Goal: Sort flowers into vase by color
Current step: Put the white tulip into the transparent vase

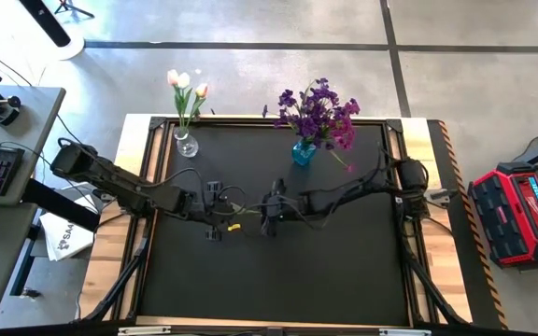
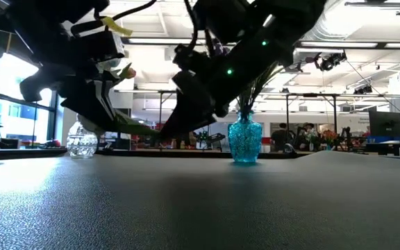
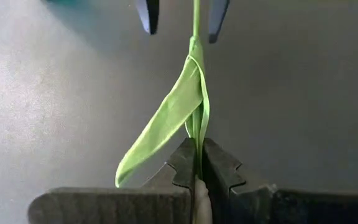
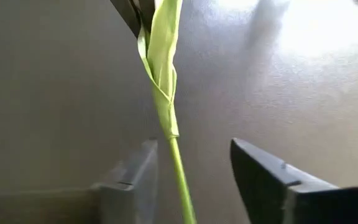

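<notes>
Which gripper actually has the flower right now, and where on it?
The left gripper is shut on the flower, clamping the stem at its leaf base. The right gripper straddles the stem, open, not gripping.

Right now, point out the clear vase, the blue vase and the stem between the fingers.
clear glass vase (image 1: 186, 145): high view, its bowl.
blue vase (image 2: 244, 141): low view, its body.
tulip stem (image 4: 178, 165): right wrist view, bare stalk below the leaf.

Two dark jointed arms, black cables looped along them, green indicator lights, dark stepped jaws, yellow tag
</notes>
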Controlling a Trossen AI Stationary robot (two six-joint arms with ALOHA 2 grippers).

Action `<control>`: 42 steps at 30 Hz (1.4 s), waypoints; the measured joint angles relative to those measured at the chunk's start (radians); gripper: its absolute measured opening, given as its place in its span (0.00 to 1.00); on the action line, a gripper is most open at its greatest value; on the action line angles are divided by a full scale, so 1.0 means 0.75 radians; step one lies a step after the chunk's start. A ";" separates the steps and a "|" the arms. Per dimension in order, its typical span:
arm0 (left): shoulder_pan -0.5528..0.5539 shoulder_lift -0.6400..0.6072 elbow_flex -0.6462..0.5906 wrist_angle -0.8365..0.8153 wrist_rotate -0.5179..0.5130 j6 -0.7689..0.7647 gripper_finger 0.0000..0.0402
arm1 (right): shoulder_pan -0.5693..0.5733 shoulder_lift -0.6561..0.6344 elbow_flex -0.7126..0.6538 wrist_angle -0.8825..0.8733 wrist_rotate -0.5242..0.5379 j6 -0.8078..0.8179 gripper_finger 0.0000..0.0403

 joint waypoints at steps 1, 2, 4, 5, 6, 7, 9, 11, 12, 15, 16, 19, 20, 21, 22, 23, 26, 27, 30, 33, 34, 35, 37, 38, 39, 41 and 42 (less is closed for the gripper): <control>0.000 0.000 0.000 -0.001 0.000 0.000 0.01 | 0.000 0.010 0.008 -0.001 -0.001 0.006 0.41; 0.000 0.000 0.000 0.000 0.000 0.000 0.01 | 0.000 0.016 0.013 0.000 -0.009 0.022 0.37; 0.000 0.000 0.000 0.008 0.000 0.000 0.01 | 0.000 0.020 0.014 0.004 -0.030 0.056 0.29; 0.000 0.000 0.000 0.017 0.000 -0.001 0.01 | 0.000 0.020 0.014 0.004 -0.035 0.069 0.25; 0.000 0.000 0.000 0.025 0.000 0.000 0.01 | 0.000 0.021 0.014 0.002 -0.035 0.081 0.20; 0.000 0.000 0.000 0.035 -0.002 -0.001 0.01 | 0.000 0.021 0.014 0.000 -0.035 0.090 0.16; 0.000 0.000 0.000 0.043 -0.003 -0.001 0.01 | 0.000 0.021 0.014 -0.002 -0.036 0.094 0.08; 0.001 0.000 0.000 0.052 -0.007 -0.001 0.02 | 0.001 0.021 0.013 -0.007 -0.039 0.093 0.02; 0.001 0.000 0.000 0.055 -0.010 -0.001 0.03 | 0.002 0.021 0.013 -0.007 -0.040 0.094 0.02; 0.003 0.000 0.000 0.058 -0.040 -0.001 0.07 | 0.001 0.021 0.013 -0.007 -0.040 0.126 0.03; 0.003 -0.001 0.000 0.058 -0.058 -0.002 0.09 | 0.001 0.021 0.013 -0.008 -0.044 0.136 0.02; 0.004 -0.030 0.000 0.044 -0.105 0.004 0.16 | 0.001 0.021 0.013 -0.008 -0.055 0.155 0.00; 0.004 -0.049 0.000 0.031 -0.117 0.007 0.19 | 0.001 0.021 0.013 -0.010 -0.055 0.170 0.01; 0.004 -0.074 0.000 0.000 -0.123 0.008 0.21 | 0.001 0.021 0.012 -0.013 -0.053 0.179 0.01; 0.004 -0.104 0.000 -0.036 -0.127 0.007 0.23 | 0.001 0.021 0.012 -0.017 -0.043 0.183 0.00; 0.003 -0.139 0.000 -0.083 -0.128 0.004 0.25 | 0.004 0.021 0.012 -0.019 -0.024 0.186 0.00; 0.003 -0.272 0.000 -0.269 -0.132 -0.076 0.28 | 0.009 0.022 -0.037 0.072 -0.006 0.205 0.00; 0.003 -0.319 0.000 -0.337 -0.133 -0.120 0.29 | 0.009 0.022 -0.080 0.158 -0.015 0.210 0.00; -0.010 -0.464 0.000 -0.498 -0.145 -0.259 0.29 | 0.009 0.024 -0.253 0.558 -0.071 0.241 0.00; -0.059 -0.585 -0.014 -0.531 -0.156 -0.304 0.30 | 0.008 0.003 -0.419 0.915 -0.091 0.246 0.00; -0.083 -0.612 -0.018 -0.502 -0.159 -0.294 0.30 | 0.008 -0.016 -0.468 1.006 -0.091 0.242 0.00; -0.107 -0.639 -0.027 -0.454 -0.173 -0.270 0.30 | 0.008 -0.035 -0.510 1.110 -0.091 0.232 0.00; -0.156 -0.677 -0.065 -0.302 -0.200 -0.189 0.30 | 0.009 -0.079 -0.591 1.342 -0.090 0.193 0.00; -0.177 -0.689 -0.092 -0.180 -0.204 -0.135 0.30 | 0.012 -0.096 -0.627 1.457 -0.092 0.171 0.00; -0.196 -0.696 -0.127 -0.051 -0.203 -0.077 0.30 | 0.016 -0.110 -0.659 1.556 -0.102 0.147 0.00; -0.225 -0.696 -0.215 0.224 -0.180 0.046 0.30 | 0.028 -0.140 -0.720 1.712 -0.127 0.102 0.00; -0.233 -0.684 -0.265 0.401 -0.161 0.105 0.30 | 0.038 -0.154 -0.742 1.787 -0.152 0.082 0.00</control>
